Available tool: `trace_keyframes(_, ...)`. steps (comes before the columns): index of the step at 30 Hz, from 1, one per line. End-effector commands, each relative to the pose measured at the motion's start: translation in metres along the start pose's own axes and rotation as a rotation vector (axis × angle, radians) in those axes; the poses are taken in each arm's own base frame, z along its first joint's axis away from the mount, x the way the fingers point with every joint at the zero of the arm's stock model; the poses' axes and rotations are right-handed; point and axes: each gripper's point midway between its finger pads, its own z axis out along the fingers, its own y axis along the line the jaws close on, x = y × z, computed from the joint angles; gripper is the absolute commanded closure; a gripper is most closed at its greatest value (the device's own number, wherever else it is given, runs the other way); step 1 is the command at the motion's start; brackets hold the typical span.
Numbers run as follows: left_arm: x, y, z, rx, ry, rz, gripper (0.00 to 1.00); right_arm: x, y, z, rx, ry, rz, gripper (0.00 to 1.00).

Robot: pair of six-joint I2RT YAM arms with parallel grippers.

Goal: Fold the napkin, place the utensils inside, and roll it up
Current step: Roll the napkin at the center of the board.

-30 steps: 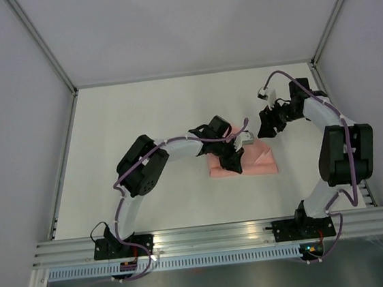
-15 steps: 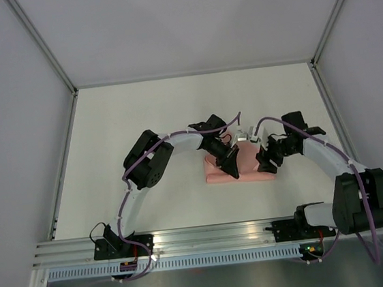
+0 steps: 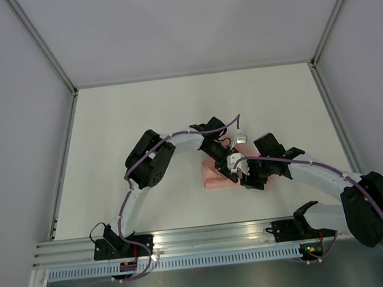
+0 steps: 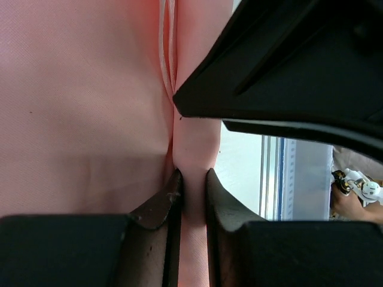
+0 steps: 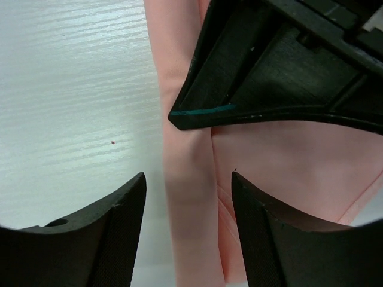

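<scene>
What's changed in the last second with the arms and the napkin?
The right gripper swung left and nearer from beyond the right end of the napkin, and now stands open astride a raised fold of it, beside the left gripper. The napkin slid slightly left. The left gripper stayed pinched on a fold.

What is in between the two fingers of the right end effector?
A rolled fold of the pink napkin runs between the right end effector's open fingers. The right wrist view shows it.
</scene>
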Motion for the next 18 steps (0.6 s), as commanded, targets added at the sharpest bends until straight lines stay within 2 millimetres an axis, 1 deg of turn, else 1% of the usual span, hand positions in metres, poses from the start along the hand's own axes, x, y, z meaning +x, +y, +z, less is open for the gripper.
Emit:
trace_keyframes(1, 0.054, 0.048, 0.01, -0.163, 0.131, -0.13, 0.98, -0.006, -0.012, 0.005, 0.078, 0.006, -0.038, 0.36)
trace_keyframes(3, 0.053, 0.048, 0.01, -0.16, 0.13, -0.128, 0.98, -0.005, -0.01, 0.008, 0.073, 0.014, -0.045, 0.38)
trace_keyframes(6, 0.051, 0.048, 0.009, -0.162, 0.129, -0.123, 0.98, -0.002, -0.011, 0.012, 0.076, 0.028, -0.045, 0.43)
trace_keyframes(7, 0.051, 0.047, 0.009, -0.16, 0.128, -0.121, 0.98, -0.001, -0.01, 0.013, 0.076, 0.031, -0.046, 0.48)
trace_keyframes(9, 0.048, 0.047, 0.007, -0.162, 0.123, -0.118, 0.97, 0.001, -0.009, 0.015, 0.069, 0.04, -0.039, 0.53)
trace_keyframes(10, 0.047, 0.046, 0.006, -0.163, 0.12, -0.116, 0.94, 0.004, -0.008, 0.016, 0.063, 0.048, -0.034, 0.6)
trace_keyframes(11, 0.044, 0.045, 0.004, -0.166, 0.114, -0.111, 0.93, 0.004, -0.007, 0.016, 0.058, 0.053, -0.031, 0.62)
trace_keyframes(12, 0.042, 0.045, 0.003, -0.168, 0.108, -0.113, 0.9, 0.007, -0.006, 0.018, 0.045, 0.062, -0.027, 0.68)
trace_keyframes(14, 0.035, 0.043, -0.001, -0.171, 0.094, -0.099, 0.85, 0.008, -0.004, 0.019, 0.032, 0.073, -0.025, 0.73)
trace_keyframes(15, 0.03, 0.042, -0.004, -0.184, 0.085, -0.086, 0.77, 0.011, -0.003, 0.019, 0.024, 0.082, -0.019, 0.75)
trace_keyframes(17, 0.023, 0.041, -0.008, -0.195, 0.07, -0.069, 0.71, 0.011, -0.001, 0.019, 0.008, 0.09, -0.017, 0.77)
trace_keyframes(18, 0.017, 0.038, -0.012, -0.206, 0.058, -0.058, 0.67, 0.011, -0.001, 0.02, 0.0, 0.094, -0.015, 0.78)
